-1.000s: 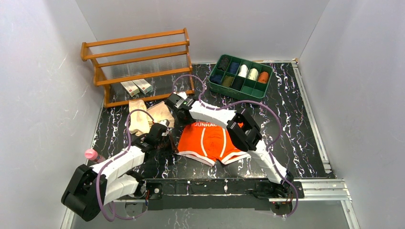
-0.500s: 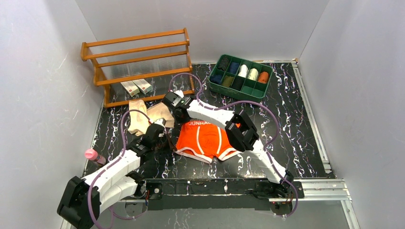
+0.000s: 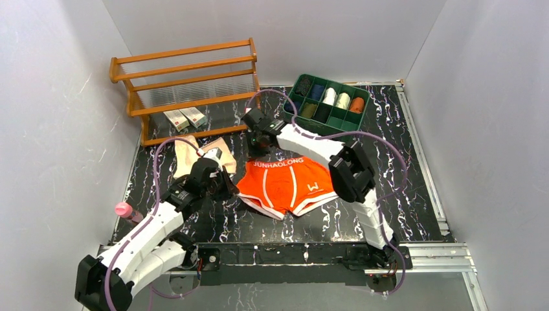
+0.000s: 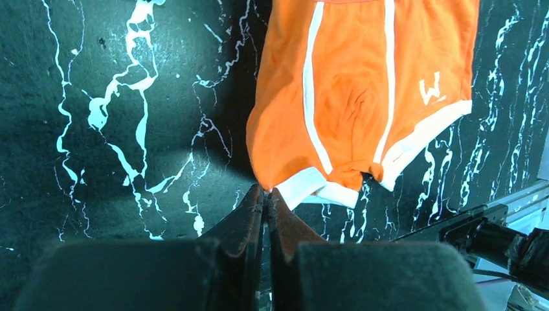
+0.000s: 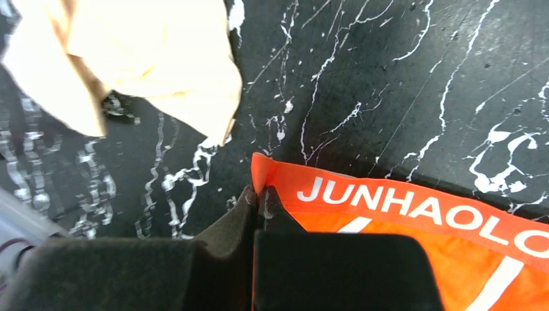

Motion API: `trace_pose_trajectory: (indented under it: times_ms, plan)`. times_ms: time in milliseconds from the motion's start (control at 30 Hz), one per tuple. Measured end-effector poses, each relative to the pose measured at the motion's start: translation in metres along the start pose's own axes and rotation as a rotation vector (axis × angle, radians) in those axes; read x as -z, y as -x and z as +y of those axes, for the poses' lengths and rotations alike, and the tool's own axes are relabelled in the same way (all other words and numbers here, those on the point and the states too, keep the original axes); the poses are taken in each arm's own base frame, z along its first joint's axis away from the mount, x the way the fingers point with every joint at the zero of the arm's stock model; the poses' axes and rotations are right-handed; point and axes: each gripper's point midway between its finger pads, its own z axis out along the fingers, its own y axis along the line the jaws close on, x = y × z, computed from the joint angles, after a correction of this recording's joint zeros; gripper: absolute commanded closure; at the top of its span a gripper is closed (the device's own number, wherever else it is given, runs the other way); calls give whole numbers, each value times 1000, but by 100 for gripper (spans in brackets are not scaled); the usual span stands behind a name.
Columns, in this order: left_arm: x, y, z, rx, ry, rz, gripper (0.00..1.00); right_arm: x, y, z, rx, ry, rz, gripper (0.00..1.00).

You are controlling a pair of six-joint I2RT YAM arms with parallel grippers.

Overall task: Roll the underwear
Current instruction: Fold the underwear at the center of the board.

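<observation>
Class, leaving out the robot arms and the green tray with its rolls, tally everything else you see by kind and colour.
Orange underwear: 1
Tan underwear: 1
Wooden rack: 1
Small boxes: 2
Pink-capped bottle: 1
Total: 6

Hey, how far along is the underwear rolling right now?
Nothing is rolled yet. The orange pair is spread out, its left side lifted off the table, left claw pinching a leg hem, right claw the waistband corner. The tan pair lies crumpled, untouched. Both need rolling.
</observation>
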Motion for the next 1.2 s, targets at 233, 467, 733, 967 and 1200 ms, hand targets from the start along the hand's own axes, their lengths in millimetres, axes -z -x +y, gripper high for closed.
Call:
trace_pose_trajectory:
  times_ms: [233,467,733,967,1200]
  plan:
    - [3,10,-37,-9,-144,30,100,27,23,-10,-96,147,-37,99]
    - [-10,8,-74,1,-252,78,100,40,20,-43,-172,218,-25,99]
    - [-40,-5,-154,-35,-384,130,100,94,31,-114,-232,232,-101,99]
    - [-67,-9,-216,-32,-482,141,100,120,35,-166,-236,193,-161,99]
    - [-89,-31,-258,-46,-539,185,100,119,16,-211,-283,125,-121,98]
